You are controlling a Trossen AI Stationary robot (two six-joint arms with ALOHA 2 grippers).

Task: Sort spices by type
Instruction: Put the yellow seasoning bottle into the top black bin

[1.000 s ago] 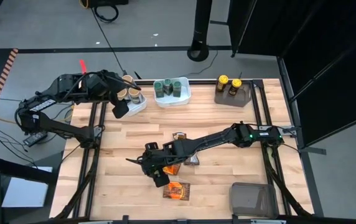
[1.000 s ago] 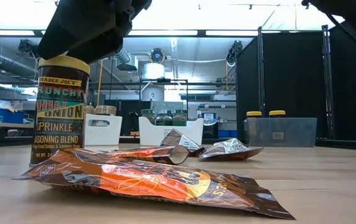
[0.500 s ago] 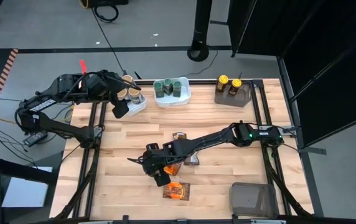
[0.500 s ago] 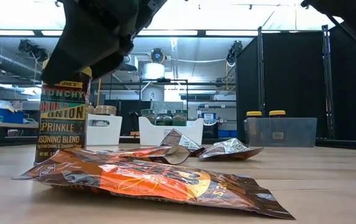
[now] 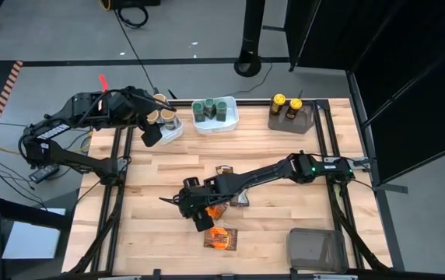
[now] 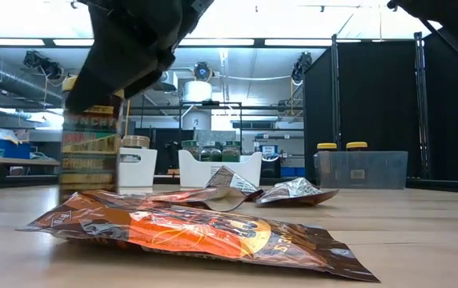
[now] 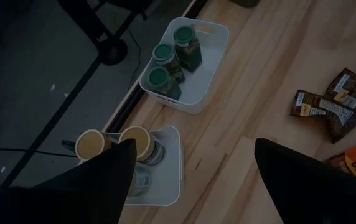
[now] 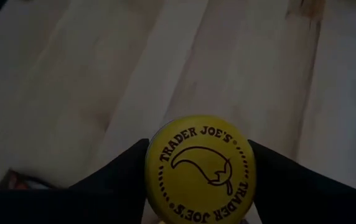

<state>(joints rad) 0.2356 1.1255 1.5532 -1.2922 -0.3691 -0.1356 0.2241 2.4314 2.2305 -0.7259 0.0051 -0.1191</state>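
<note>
The right wrist view shows what the overhead view hides: the right hand (image 8: 198, 163) has its fingers touching both sides of a yellow-lidded jar (image 8: 198, 169) above the counter (image 8: 91, 81). In the low view the jar (image 6: 89, 148) stands behind an orange foil packet (image 6: 205, 232). A second ago the fingers stood wider, above the lid. The left hand (image 7: 193, 171) hangs open over the tan-lidded jars (image 7: 137, 142) in their white tub (image 7: 168, 180), unchanged.

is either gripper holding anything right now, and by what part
The right gripper has its fingers against both sides of the yellow-lidded jar, at lid level; a firm grip cannot be told. The left gripper is open over the white tub, holding nothing.
</note>
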